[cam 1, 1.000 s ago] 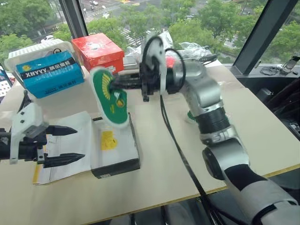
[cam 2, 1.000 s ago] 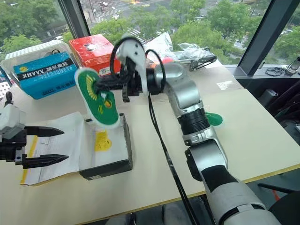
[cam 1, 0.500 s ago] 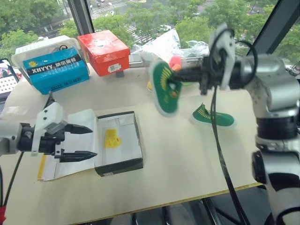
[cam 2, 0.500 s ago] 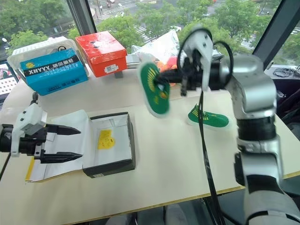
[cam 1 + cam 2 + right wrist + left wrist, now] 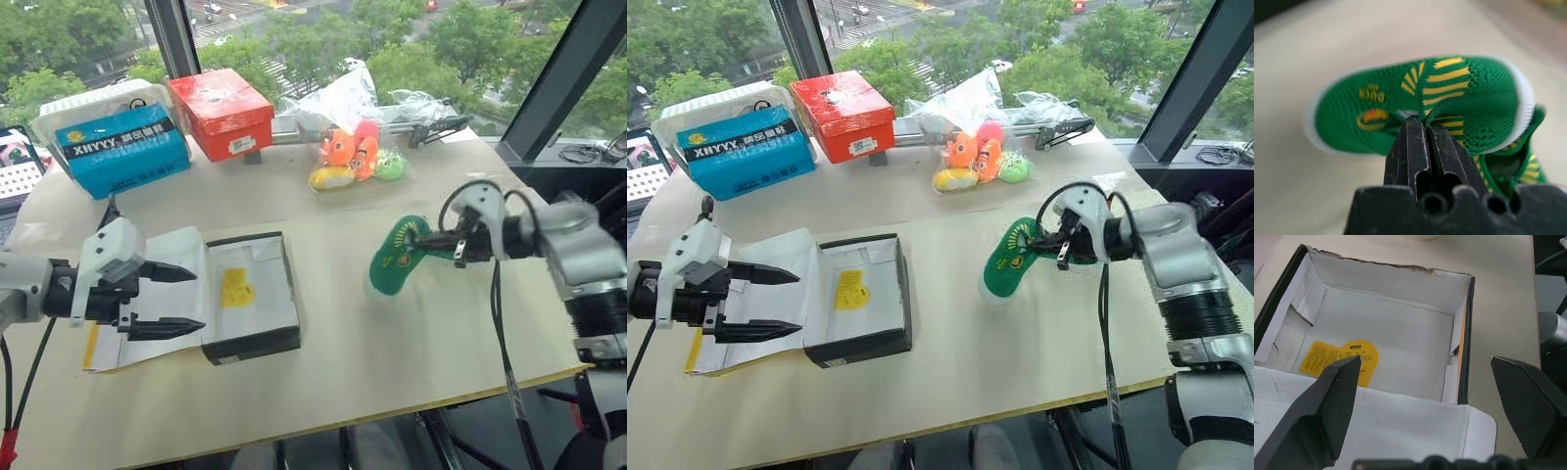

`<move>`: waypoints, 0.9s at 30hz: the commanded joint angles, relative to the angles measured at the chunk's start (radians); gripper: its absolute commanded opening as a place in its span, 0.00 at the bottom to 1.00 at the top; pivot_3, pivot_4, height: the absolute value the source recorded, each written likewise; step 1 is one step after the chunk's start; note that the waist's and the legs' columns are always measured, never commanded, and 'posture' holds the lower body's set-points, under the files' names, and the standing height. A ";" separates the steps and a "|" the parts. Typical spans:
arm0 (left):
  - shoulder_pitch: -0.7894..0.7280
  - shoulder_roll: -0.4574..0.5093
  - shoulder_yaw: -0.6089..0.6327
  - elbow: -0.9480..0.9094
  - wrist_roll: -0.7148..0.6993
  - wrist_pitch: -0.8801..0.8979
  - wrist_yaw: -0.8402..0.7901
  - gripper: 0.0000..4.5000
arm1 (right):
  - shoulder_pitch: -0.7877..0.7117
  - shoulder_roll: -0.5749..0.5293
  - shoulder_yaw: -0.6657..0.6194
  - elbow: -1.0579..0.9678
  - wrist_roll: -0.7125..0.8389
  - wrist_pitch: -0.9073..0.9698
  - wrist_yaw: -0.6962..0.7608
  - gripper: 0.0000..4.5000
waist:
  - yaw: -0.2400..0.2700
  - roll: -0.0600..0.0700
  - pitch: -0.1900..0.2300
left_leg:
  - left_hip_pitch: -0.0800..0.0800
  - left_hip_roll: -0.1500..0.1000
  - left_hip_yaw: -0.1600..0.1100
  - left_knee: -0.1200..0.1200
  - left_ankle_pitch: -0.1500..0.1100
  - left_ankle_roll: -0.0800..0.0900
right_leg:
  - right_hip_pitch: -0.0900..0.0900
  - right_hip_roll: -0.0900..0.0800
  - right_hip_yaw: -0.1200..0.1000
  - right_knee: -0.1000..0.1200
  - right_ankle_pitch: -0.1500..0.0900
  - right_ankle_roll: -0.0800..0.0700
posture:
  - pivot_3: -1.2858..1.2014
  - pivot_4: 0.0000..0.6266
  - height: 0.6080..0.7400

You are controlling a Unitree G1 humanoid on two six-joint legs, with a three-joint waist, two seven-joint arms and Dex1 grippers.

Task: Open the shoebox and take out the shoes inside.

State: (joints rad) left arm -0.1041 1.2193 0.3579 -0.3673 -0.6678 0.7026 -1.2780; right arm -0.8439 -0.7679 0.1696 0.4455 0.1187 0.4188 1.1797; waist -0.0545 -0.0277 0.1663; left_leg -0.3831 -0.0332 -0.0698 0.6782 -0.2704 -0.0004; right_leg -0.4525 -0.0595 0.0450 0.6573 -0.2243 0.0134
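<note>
Right end effector [image 5: 438, 245] pinching green shoe [image 5: 396, 258] at collar, fingers pressed together, holding it low over tabletop [image 5: 411, 343], toe tilting down. Second green shoe [image 5: 1508, 169] lying just behind it. Left end effector [image 5: 168, 299] hovering with fingers spread wide beside open shoebox [image 5: 253, 305], over flipped-back lid. Shoebox sitting on tabletop, white inside showing yellow label [image 5: 1338, 360], holding no shoes.

Bright, even daylight from the windows [image 5: 411, 49] behind; soft shadows, blurred right-wrist background.
</note>
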 commanded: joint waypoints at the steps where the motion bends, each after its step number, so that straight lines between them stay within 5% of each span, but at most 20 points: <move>1: 0.026 0.021 0.085 -0.041 -0.008 0.021 -0.001 1.00 | -0.128 0.092 0.010 0.219 -0.072 -0.164 -0.095 0.00 | -0.009 0.000 0.000 | 0.001 0.000 0.000 0.000 0.000 0.000 | 0.000 0.000 0.000 0.000 0.000 0.000 | 0.52 0.24 1.00; 6: 0.068 0.020 0.141 -0.063 -0.008 0.045 0.000 1.00 | -0.220 0.137 0.029 0.296 -0.131 -0.273 -0.105 0.00 | -0.014 0.000 0.000 | 0.001 0.000 0.000 0.000 0.000 0.000 | 0.001 0.000 0.000 0.000 0.001 0.000 | 0.52 0.24 1.00; 18: 0.106 0.011 0.193 -0.096 -0.012 0.071 0.015 1.00 | -0.153 0.103 0.061 -0.093 -0.134 -0.158 0.044 0.00 | -0.010 0.001 0.000 | -0.003 0.001 0.000 0.000 -0.001 0.001 | -0.003 0.000 0.000 0.000 0.001 0.000 | 0.52 0.24 1.00; 27: 0.094 0.011 0.180 -0.094 -0.016 0.068 0.022 1.00 | -0.197 0.186 0.034 0.251 -0.152 -0.258 -0.071 0.00 | -0.002 0.001 0.000 | -0.003 0.000 0.000 0.000 -0.001 0.001 | -0.003 -0.001 0.000 -0.001 0.001 0.000 | 0.52 0.24 1.00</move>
State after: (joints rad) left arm 0.0017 1.2222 0.5181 -0.4466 -0.6717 0.7714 -1.2579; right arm -1.0112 -0.5776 0.2308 0.6531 -0.0344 0.1951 1.1196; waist -0.0562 -0.0270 0.1667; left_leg -0.3865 -0.0333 -0.0700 0.6780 -0.2710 0.0003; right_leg -0.4554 -0.0604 0.0446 0.6563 -0.2236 0.0138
